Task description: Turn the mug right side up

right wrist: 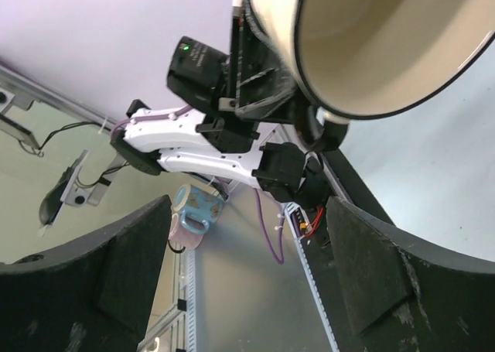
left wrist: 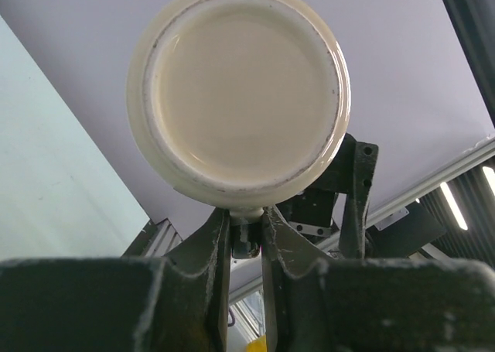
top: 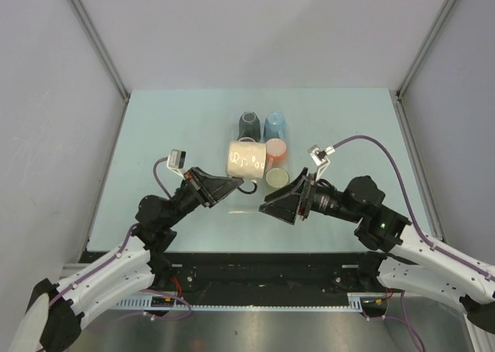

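Observation:
A cream mug (top: 246, 160) with white markings hangs on its side above the table. My left gripper (top: 244, 184) is shut on its handle. The left wrist view shows the mug's round base (left wrist: 240, 89) just beyond my left gripper (left wrist: 247, 222), which pinches the handle stub. In the right wrist view the mug's open mouth (right wrist: 379, 35) fills the upper right. My right gripper (top: 277, 194) stands open just right of the mug. Its fingers (right wrist: 131, 267) are spread wide with nothing between them.
Behind the held mug stand a dark mug (top: 250, 124), a blue mug (top: 276, 125) and an orange mug (top: 277, 151), with a pale green cup (top: 278, 176) close to my right gripper. A blue mug (right wrist: 197, 203) and a pink mug (right wrist: 179, 232) lie off the table.

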Controlling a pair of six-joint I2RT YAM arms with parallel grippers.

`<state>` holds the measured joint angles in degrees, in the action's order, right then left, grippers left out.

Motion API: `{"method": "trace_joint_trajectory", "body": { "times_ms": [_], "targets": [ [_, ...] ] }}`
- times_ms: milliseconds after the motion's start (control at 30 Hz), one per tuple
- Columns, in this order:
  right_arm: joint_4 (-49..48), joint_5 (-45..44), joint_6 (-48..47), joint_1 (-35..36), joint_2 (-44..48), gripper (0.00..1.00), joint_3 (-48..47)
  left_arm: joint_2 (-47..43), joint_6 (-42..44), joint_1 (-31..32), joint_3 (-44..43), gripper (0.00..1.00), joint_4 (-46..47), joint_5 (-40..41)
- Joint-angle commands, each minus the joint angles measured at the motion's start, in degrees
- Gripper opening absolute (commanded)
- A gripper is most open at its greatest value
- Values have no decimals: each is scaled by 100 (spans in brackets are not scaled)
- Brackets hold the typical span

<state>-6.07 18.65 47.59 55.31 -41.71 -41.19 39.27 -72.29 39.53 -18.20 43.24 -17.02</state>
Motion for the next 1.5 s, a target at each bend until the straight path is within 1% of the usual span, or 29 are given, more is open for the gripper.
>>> {"method": "trace_joint_trajectory", "body": {
  "times_ms": [0, 133, 233, 367, 400, 500, 733, 767, 933, 1033, 1100, 1267, 1467],
  "targets": [
    [-641, -266, -4, 120, -354, 84, -47, -191, -84, 116, -413, 0, 615, -56],
    [-1114, -441, 39, 129, -627, 81, -47, -253, 22, 239, -422, 0, 370, 58],
    [-1397, -477, 101, 103, -838, 78, -47, -279, 101, 336, -404, 0, 360, 128],
    [-1704, -380, 206, 6, -1067, 72, -56, -279, 277, 494, -465, 0, 334, 128],
    [-1853, -345, 241, -2, -1145, 71, -56, -270, 338, 521, -483, 0, 334, 137],
    [-1977, -336, 294, -38, -1277, 69, -91, -279, 382, 582, -483, 0, 369, 172],
    [-2171, -327, 294, -46, -1331, 60, -82, -244, 426, 626, -483, 0, 413, 155],
    [-2206, -336, 286, -55, -1331, 55, -82, -235, 426, 652, -466, 0, 430, 163],
    [-2452, -336, 303, -55, -1322, 41, -82, -244, 462, 696, -395, 0, 448, 172],
    [-2636, -249, 373, -64, -1374, 37, -82, -244, 532, 749, -378, 0, 466, 181],
    [-2786, -161, 461, -55, -1427, 35, -91, -227, 628, 776, -369, 0, 413, 181],
    [-3128, 41, 672, -73, -1480, 34, -82, -192, 778, 837, -264, 0, 518, 128],
    [-3576, 463, 1173, -178, -1629, 34, -91, -33, 1033, 864, -202, 0, 685, -223]
  ]
}}
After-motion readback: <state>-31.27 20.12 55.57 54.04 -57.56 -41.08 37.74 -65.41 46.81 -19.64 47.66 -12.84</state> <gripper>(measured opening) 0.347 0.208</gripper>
